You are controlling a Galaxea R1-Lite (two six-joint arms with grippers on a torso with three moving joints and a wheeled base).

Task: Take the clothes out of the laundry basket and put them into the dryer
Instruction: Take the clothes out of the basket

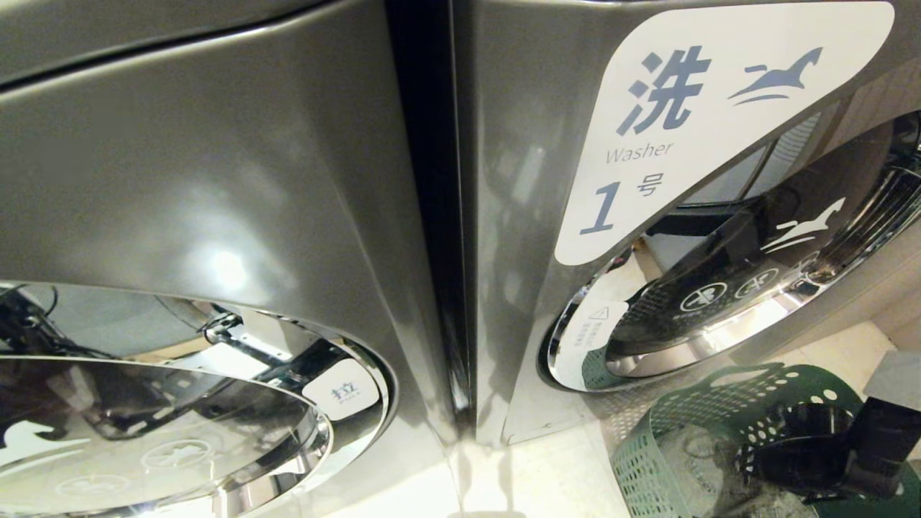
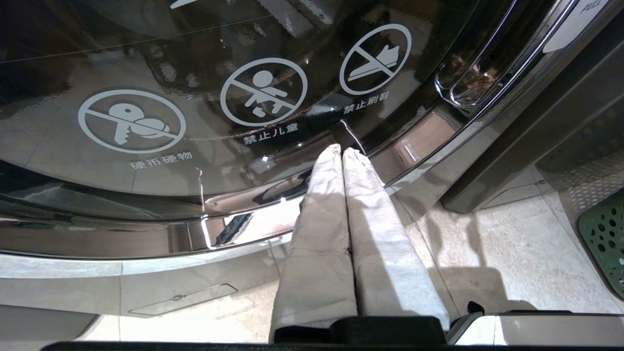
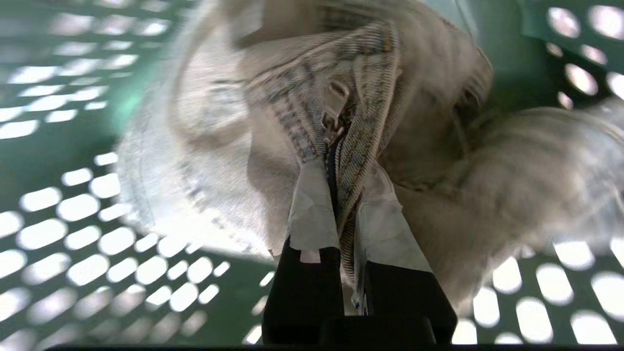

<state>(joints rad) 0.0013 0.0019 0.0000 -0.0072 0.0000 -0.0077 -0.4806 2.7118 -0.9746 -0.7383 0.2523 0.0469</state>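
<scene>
- Head view: right arm mostly cut off at the 4 o'clock corner; its dark wrist housing and gripper show, reaching into the green laundry basket (image 1: 669, 439). The right fingertips are hard to see there.
- Right wrist view: right hand (image 3: 347, 183) is clamped tight on a fold of pale denim garment (image 3: 302, 107), with a zipper pull visible just above the fingertips (image 3: 312, 204). The fabric is motion-blurred and I can't tell what kind of garment it is.
- The garment sits inside the basket; perforated green walls surround it on all sides in the wrist view. The head view shows only a pale patch at the basket's bottom.
- Can't count the clothes: one bunched light mass, could be one piece or more.
- Left hand (image 2: 342, 152): both white-wrapped fingers pressed together, holding nothing, pointing at the lower rim of a glass door (image 2: 243, 122). Not visible in the head view.
- Count: two machines side by side, two round doors. The left door (image 1: 144, 432) is cut off at 8 o'clock; the right door (image 1: 755, 288) is cut off at 3 o'clock.
- One label (image 1: 691, 108) on the right machine reads "Washer" and "1".
- Three prohibition icons on the door in the left wrist view.
- One basket, on the floor (image 1: 547, 475) at 5 o'clock, just below the right door.
</scene>
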